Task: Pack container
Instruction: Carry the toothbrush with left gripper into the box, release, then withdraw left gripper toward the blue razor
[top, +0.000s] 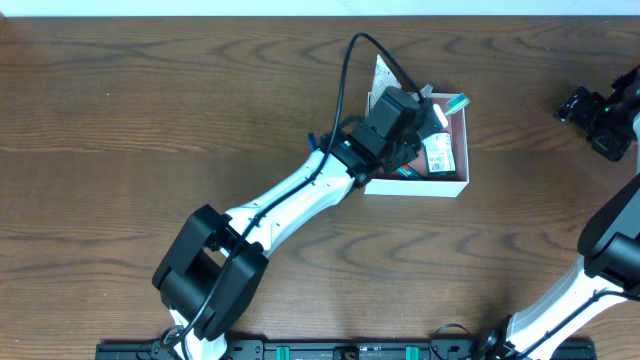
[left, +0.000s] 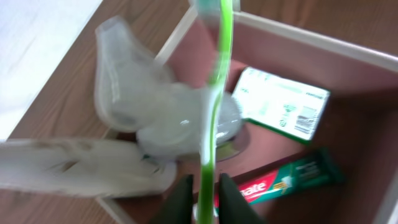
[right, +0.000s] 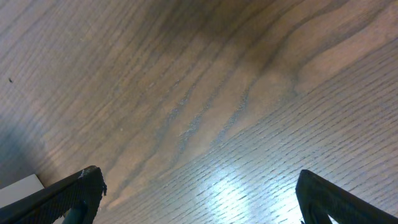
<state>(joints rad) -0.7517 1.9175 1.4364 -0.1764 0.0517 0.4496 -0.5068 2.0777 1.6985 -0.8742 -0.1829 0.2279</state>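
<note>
The container (top: 415, 187) is a shallow square box with white walls and a dusty-pink inside, right of the table's centre; it also shows in the left wrist view (left: 298, 34). My left gripper (top: 400, 115) hovers over its left part, shut on a green toothbrush (left: 217, 81). The left gripper's fingers (left: 204, 193) pinch the green handle. The toothbrush's tip (top: 455, 102) reaches over the container's far right corner. Inside the container lie a green-and-white soap packet (left: 283, 102) and a red-and-green toothpaste box (left: 286, 180). My right gripper (top: 598, 115) is open and empty.
A white tube (top: 385, 75) stands at the container's far left corner. The right wrist view shows only bare wooden table (right: 199, 93) between the right gripper's open fingers (right: 199, 186). The table's far edge runs along the top of the overhead view.
</note>
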